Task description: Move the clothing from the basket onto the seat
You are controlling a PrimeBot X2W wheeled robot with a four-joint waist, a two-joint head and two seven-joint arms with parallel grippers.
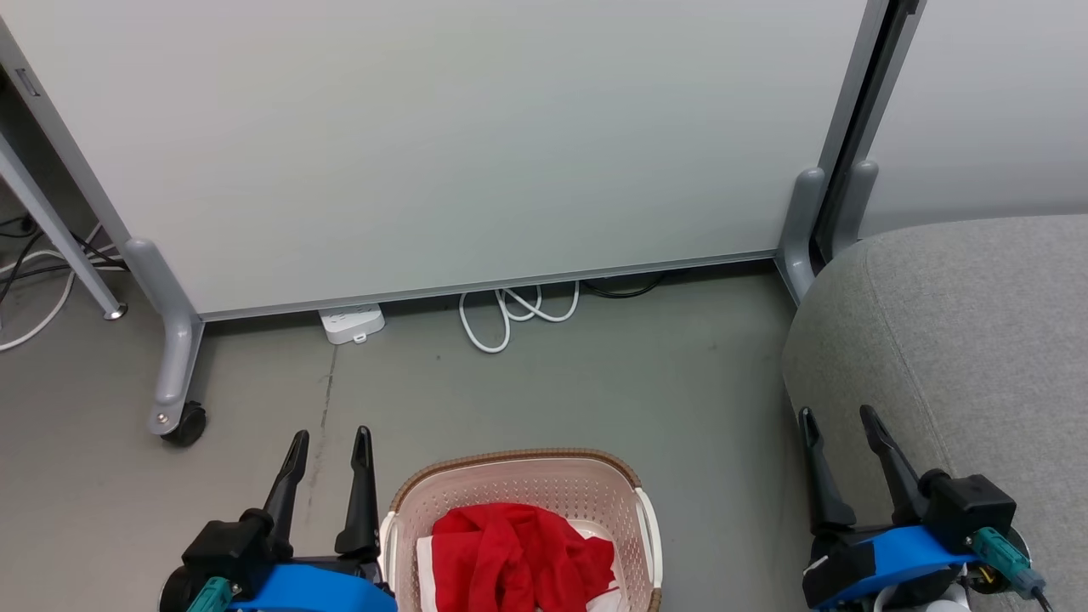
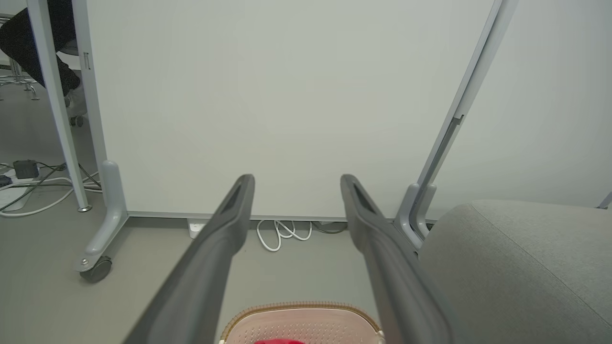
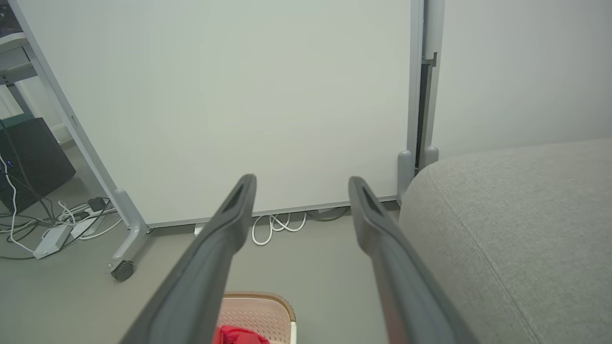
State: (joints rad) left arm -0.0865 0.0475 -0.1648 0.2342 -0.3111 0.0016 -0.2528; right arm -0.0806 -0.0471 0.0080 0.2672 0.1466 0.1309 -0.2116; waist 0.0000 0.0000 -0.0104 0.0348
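While the left gripper (image 1: 331,433) and right gripper (image 1: 836,411) stand spread and empty, lower one into the basket (image 1: 518,456). Pinch the red clothing (image 1: 510,552) deep at its heaped middle fold.

The left gripper (image 2: 297,180) holds its two long dark fingers wide apart and empty, their tips set against the large pale grey-framed partition panel (image 2: 287,105). Below the panel's bottom edge lie a looped white cable (image 2: 282,234) and a white power strip (image 2: 193,228). A black caster wheel (image 2: 98,270) sits under the panel's left foot. In front of the panel stands the cream-pink perforated plastic basket with a brown woven-look rim (image 2: 301,306), showing a sliver of bright red clothing (image 2: 279,341). To the panel's right front sits the large grey fabric seat (image 2: 526,267).
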